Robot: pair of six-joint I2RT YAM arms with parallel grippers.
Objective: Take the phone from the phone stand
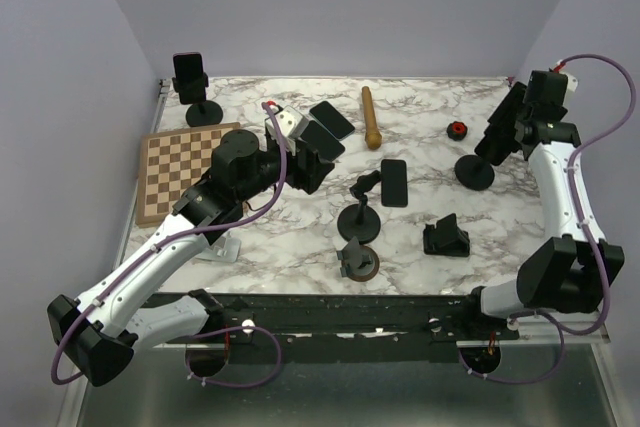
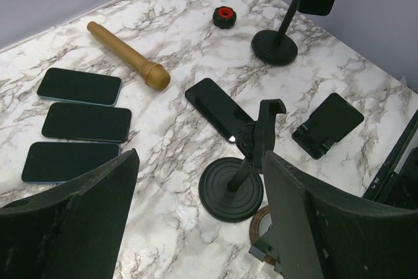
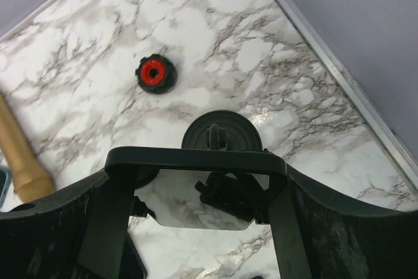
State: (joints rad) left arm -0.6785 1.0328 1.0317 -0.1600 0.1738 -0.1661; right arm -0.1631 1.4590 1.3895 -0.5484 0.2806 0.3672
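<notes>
Lavender walls enclose a white marble-patterned counter [image 1: 420, 257], and we see both arms bent over it. We find the left arm [image 1: 150, 267] reaching toward the middle, its left fingers [image 2: 72, 220] spread wide apart in the air above the counter. Our right arm [image 1: 565, 207] rises along the right edge, and its right fingers [image 3: 353, 227] close on the two side edges of a slim black phone [image 3: 196, 159]. That phone stands upright at the far right of the counter, seated in a black round-based phone stand [image 1: 475, 171]. At the left edge we note a brown-and-cream wooden checkerboard [image 1: 175, 172]. In the far left corner a second black stand [image 1: 203, 112] carries another dark phone [image 1: 188, 71]. Near the middle stands a black clamp stand with a disc base [image 2: 232, 191], just beside a dark phone lying flat [image 2: 219, 109]. Three more dark phones [image 2: 86, 122] lie side by side, near a tan microphone. A black folding wedge stand [image 2: 328, 125] sits toward the near right. Smallest is a round black knob with a red centre [image 3: 156, 74], near the right stand's base.
</notes>
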